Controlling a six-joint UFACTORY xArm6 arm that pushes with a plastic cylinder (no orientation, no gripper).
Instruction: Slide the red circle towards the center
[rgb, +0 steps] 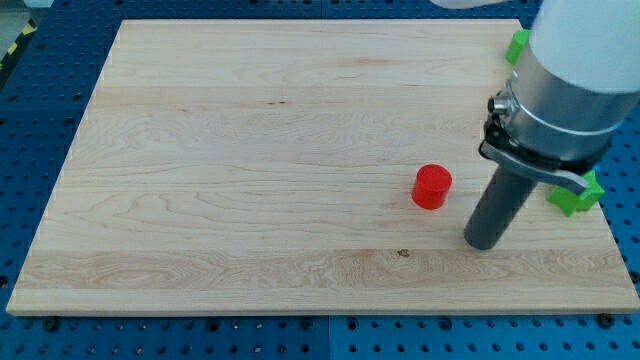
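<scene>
The red circle (432, 187) is a short red cylinder standing on the wooden board (250, 170), right of the board's middle. My tip (484, 241) is the lower end of the dark rod, resting on the board to the lower right of the red circle, a short gap apart from it. The arm's grey and white body hangs over the board's right side and hides part of it.
A green block (576, 194) lies at the board's right edge, partly hidden behind the arm. Another green block (516, 45) sits at the board's top right corner, also partly hidden. A blue perforated table surrounds the board.
</scene>
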